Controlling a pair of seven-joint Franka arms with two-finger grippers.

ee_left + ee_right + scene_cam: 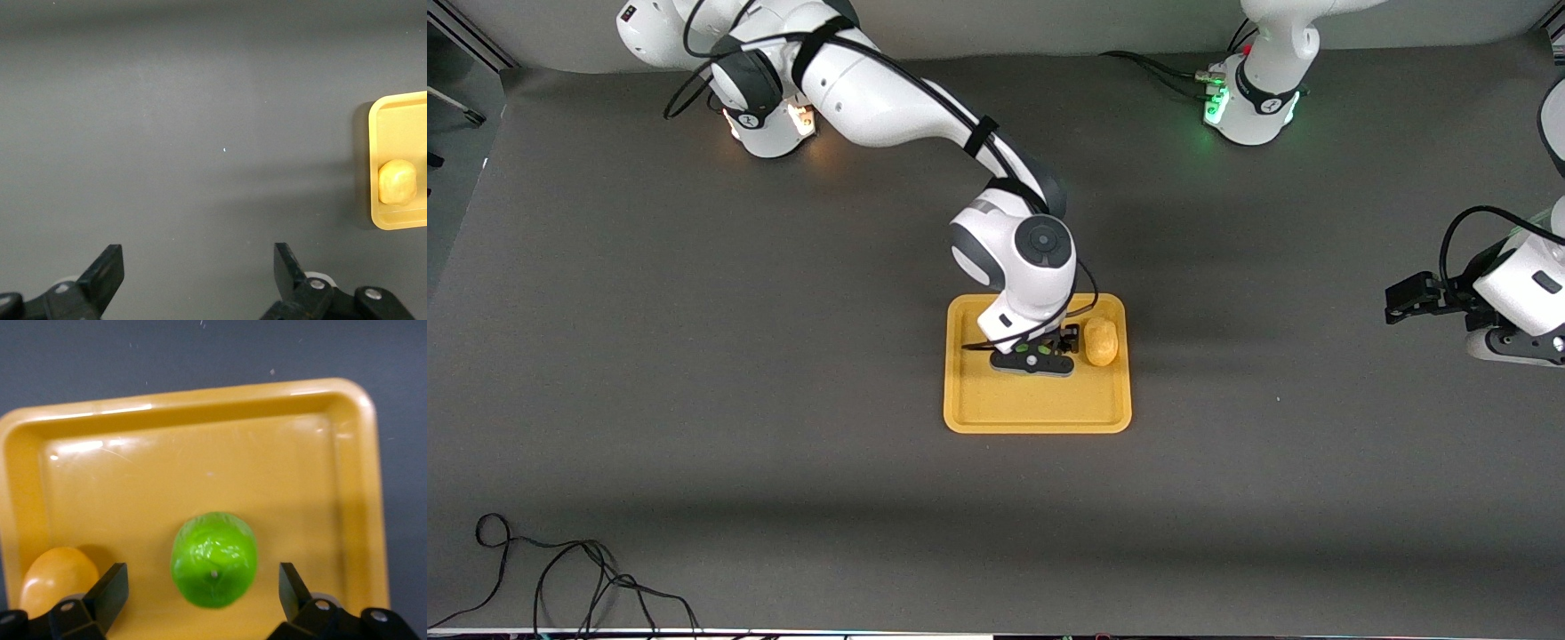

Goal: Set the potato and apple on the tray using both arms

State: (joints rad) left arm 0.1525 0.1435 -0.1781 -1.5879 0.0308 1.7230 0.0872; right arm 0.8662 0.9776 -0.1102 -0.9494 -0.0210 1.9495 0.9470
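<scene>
Fingers (107, 590) of my right hand (1033, 357) are spread wide over the tray (996, 404), and between them, touching neither, sits the apple (214, 559) on the tray floor. In the front view my own wrist hides the apple; only the right wrist view shows it, bright green and slightly bumpy. Just beside the apple, toward the left arm's end of the tray, lies the potato (1101, 341), resting on the tray close to the rim and apart from the apple. My right arm reaches from its base across the worktop (694, 356) and bends down over the tray's half that lies farther from the front camera. The tray itself lies flat near the middle of the worktop, its part nearer to the front camera bare. My left hand (1412, 298) waits well apart from the tray, up over the left arm's end of the worktop, its fingers (107, 270) also spread with only dark worktop between them; from the left wrist view I see a corner of the tray with the potato on it. A black cable (560, 578) lies looped on the worktop, much nearer to the front camera than the tray, toward the right arm's end.
</scene>
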